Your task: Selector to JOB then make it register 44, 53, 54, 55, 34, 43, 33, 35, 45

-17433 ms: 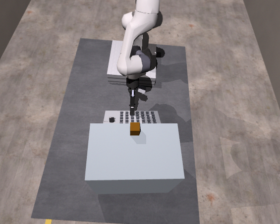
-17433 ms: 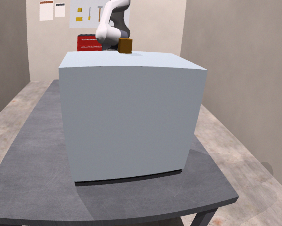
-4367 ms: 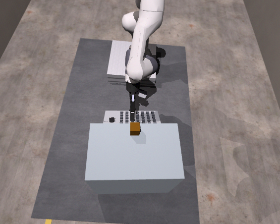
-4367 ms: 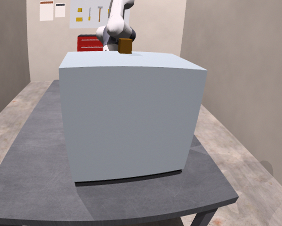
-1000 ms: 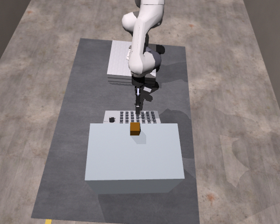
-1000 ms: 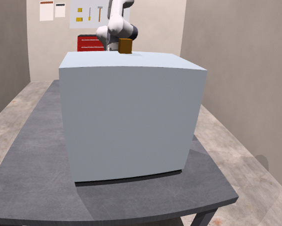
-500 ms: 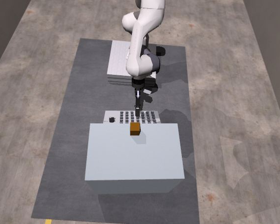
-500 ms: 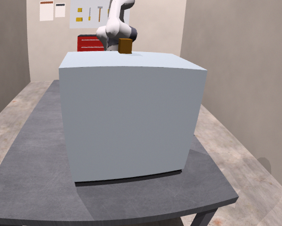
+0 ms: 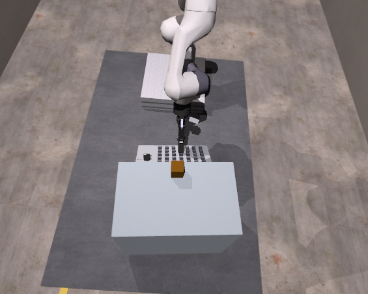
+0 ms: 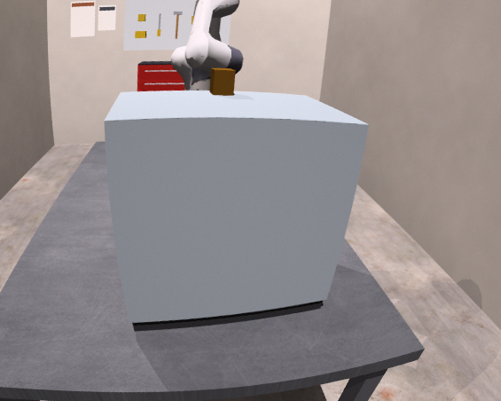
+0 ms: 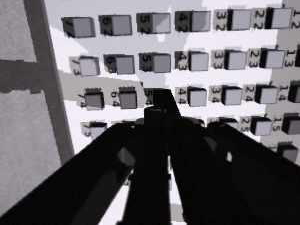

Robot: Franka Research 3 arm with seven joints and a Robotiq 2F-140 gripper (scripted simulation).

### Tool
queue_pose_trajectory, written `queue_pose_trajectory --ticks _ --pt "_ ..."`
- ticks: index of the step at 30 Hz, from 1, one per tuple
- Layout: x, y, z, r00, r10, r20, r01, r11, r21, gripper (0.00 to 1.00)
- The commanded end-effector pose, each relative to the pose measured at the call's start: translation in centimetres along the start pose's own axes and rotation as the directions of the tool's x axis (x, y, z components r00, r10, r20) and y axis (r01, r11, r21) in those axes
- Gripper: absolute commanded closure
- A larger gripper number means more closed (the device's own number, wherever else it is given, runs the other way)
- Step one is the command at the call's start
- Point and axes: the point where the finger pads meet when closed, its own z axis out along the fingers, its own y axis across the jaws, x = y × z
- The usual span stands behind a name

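Observation:
The key panel lies in front of the robot base. The selector is a dark knob at its left; its setting is too small to read. My gripper is shut and empty, pointing down, its tip over the key beside the label 54. Whether it touches that key cannot be told. In the wrist view, key 44, key 34, key 53, key 43 and key 33 show, none lit. The fingers hide or partly hide 54, 55, 45 and 35.
A large pale box stands beyond the panel and hides its far part in the top view. An orange block sits on its near edge, close to the gripper. In the exterior view the box hides the panel and gripper.

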Motion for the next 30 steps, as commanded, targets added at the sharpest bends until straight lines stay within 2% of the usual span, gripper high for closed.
queue_pose_trajectory --ticks 1,30 --pt "0.11 0.14 0.07 1.0 -0.031 0.005 0.031 0.999 -0.009 0.9" --pt "0.11 0.15 0.91 1.0 -0.031 0.005 0.031 0.999 -0.009 0.9"
